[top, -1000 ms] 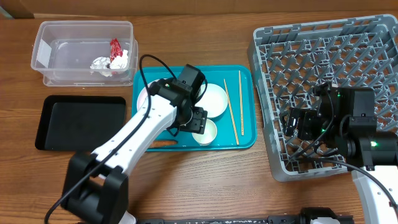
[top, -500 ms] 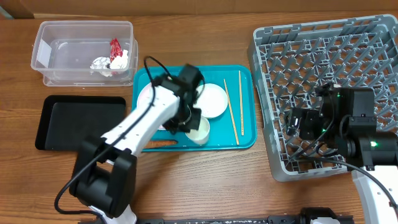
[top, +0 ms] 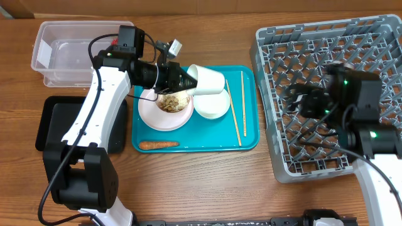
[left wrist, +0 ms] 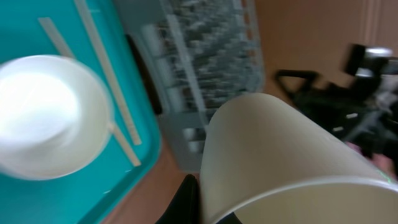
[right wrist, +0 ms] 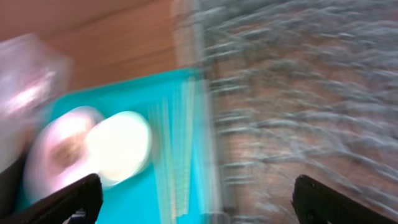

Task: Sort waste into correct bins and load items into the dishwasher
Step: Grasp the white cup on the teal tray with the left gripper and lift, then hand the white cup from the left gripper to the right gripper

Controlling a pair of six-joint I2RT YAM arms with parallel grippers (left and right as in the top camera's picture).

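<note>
My left gripper is shut on the rim of a small white cup, tipped on its side above the teal tray. In the left wrist view the cup fills the lower right, with one black finger against its wall. Below it lie a pale pink plate with beige food scraps, a white bowl, two chopsticks and an orange carrot stick. My right gripper hangs open over the grey dish rack; its blurred view shows the chopsticks and the bowl.
A clear plastic tub stands at the back left, its right end hidden behind my left arm. A shallow black tray lies in front of it. The dish rack fills the right side of the table. Bare wood runs along the front edge.
My left gripper shut on the small white cup, lifted it off the tray and swung it back and up, tipped sideways. The plate with the food scraps is now uncovered. The right arm shifted slightly.
</note>
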